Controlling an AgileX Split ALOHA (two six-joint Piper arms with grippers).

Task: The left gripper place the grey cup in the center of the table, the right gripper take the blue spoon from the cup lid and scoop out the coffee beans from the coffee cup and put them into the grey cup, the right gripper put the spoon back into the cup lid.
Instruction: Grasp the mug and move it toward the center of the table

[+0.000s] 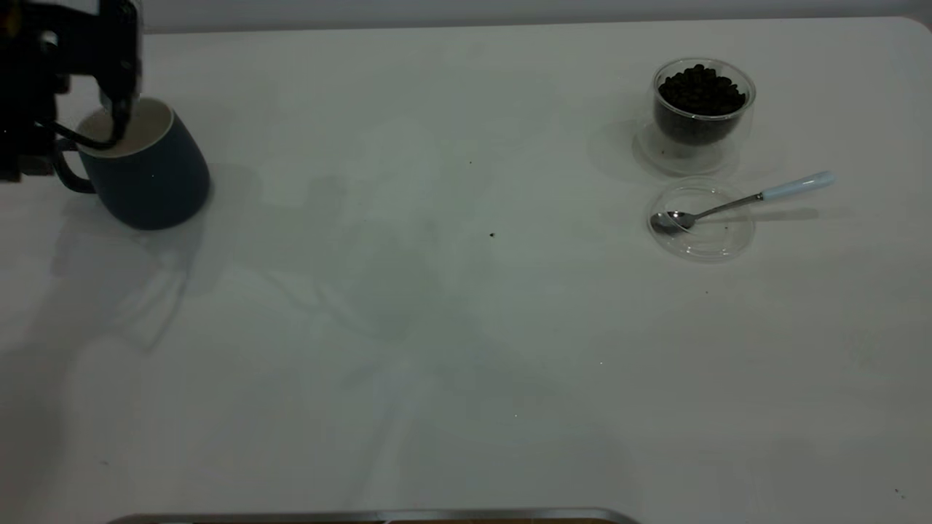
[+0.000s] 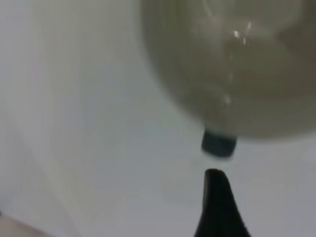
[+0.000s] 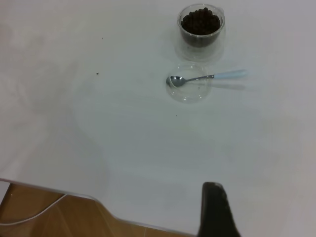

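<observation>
At far left of table, left gripper sits over mug, one finger outside the rim near the handle side. Arm body cut off by frame edge, so other finger isn't visible; gripper is open, not clamped on the wall. Mug looks upright, base on or close to table; contact w/ surface hard to judge. Left wrist view is blurred: mug's pale inside fills the upper part, its dark handle at the rim, one black fingertip below, apart from it.

Right side of table: glass cup upright, beans heaped to about rim level. Just in front of it, lid lies flat. Spoon has bowl resting in lid, handle sticking out over lid's rim to the right. A few dark specks mid-table.

Right gripper: only one black finger shows in its wrist view, near the table's edge, well apart from lid and glass cup; open/closed unclear.
</observation>
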